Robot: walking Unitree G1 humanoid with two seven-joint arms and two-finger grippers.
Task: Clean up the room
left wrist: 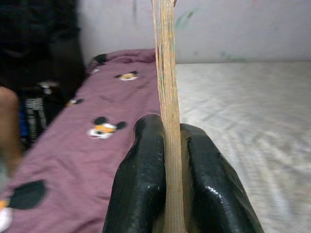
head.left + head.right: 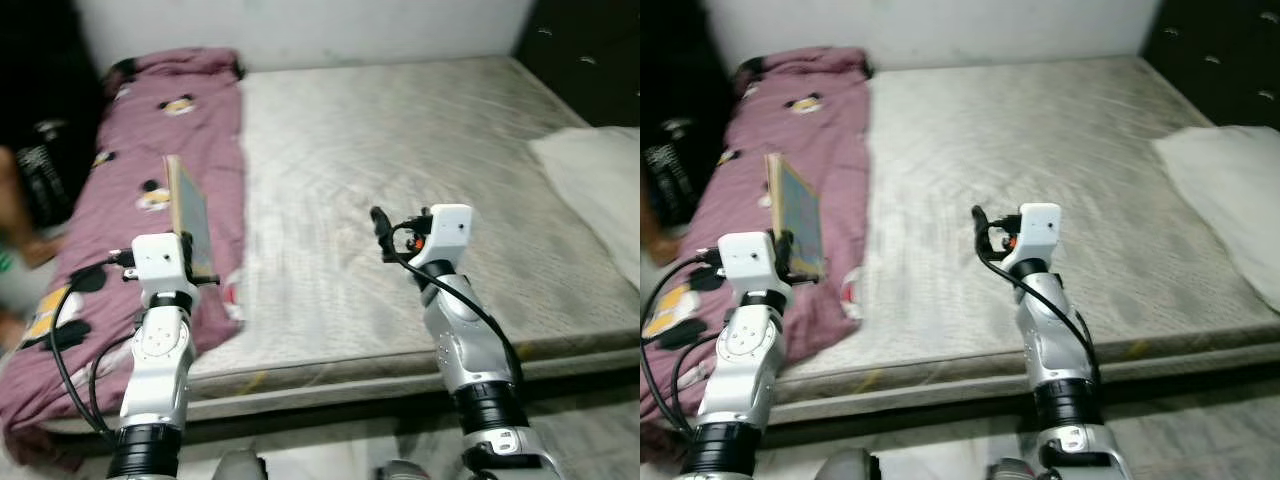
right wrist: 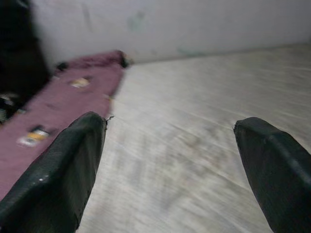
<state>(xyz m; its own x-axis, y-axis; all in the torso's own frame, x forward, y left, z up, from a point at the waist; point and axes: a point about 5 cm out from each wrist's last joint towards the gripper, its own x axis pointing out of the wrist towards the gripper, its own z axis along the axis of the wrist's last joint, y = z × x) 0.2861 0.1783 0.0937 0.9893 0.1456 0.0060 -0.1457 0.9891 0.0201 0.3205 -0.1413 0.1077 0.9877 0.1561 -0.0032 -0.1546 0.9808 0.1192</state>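
Your left gripper (image 1: 167, 194) is pinching a thin, flat book with a greenish cover and pale page edges (image 2: 188, 215). Both black fingers (image 1: 141, 179) are pressing on its lower edge, and it is standing straight up on its edge. It is hanging over the purple blanket with cartoon mouse prints (image 2: 130, 150), at about nine o'clock on the bare grey mattress (image 2: 400, 150).

The book is probably light and a bit bendy. It could be tipping or sliding, since you are holding only one edge, so a deeper hold would be safer.

Your right gripper (image 3: 170, 160) is spread wide and holding nothing, out over the middle of the mattress. A white pillow (image 2: 600, 180) is lying at three o'clock.
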